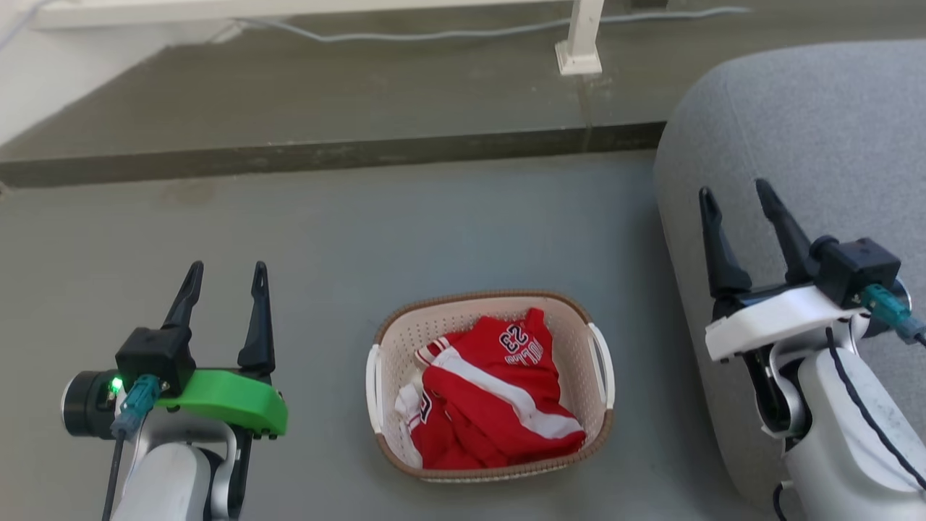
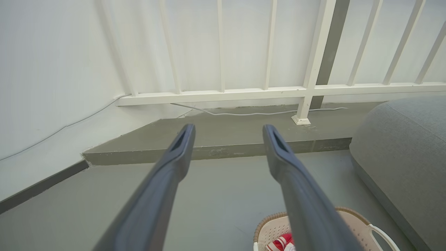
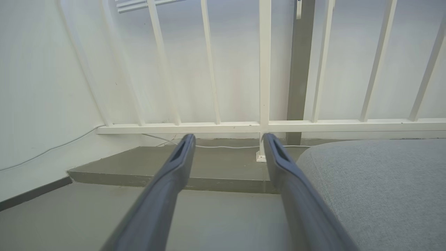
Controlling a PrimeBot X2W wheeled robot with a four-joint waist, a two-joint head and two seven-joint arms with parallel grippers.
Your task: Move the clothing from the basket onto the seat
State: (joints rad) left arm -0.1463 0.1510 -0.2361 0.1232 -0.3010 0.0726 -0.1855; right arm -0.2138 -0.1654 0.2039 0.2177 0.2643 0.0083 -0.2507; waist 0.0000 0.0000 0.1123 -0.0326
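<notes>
Waiting seat point(image 1: 796, 130): large grey cushion at the right.
Basket point(image 1: 405, 340): on the floor, just left of the seat.
Clothing point(image 1: 499, 391): red jersey crumpled inside the basket; likely soft, light, floppy; best pinched at a raised fold.
Left gripper point(image 1: 227, 266): jaws wide, empty.
Right gripper point(image 1: 734, 188): jaws wide, empty, over the seat's edge.

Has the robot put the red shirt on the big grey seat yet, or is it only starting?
Only starting. Done: nothing yet; the clothing lies crumpled inside the basket on the floor. In hand: nothing; the left gripper and right gripper are both open and empty. Left: grab the clothing, lift it out and lay it on the seat.
</notes>
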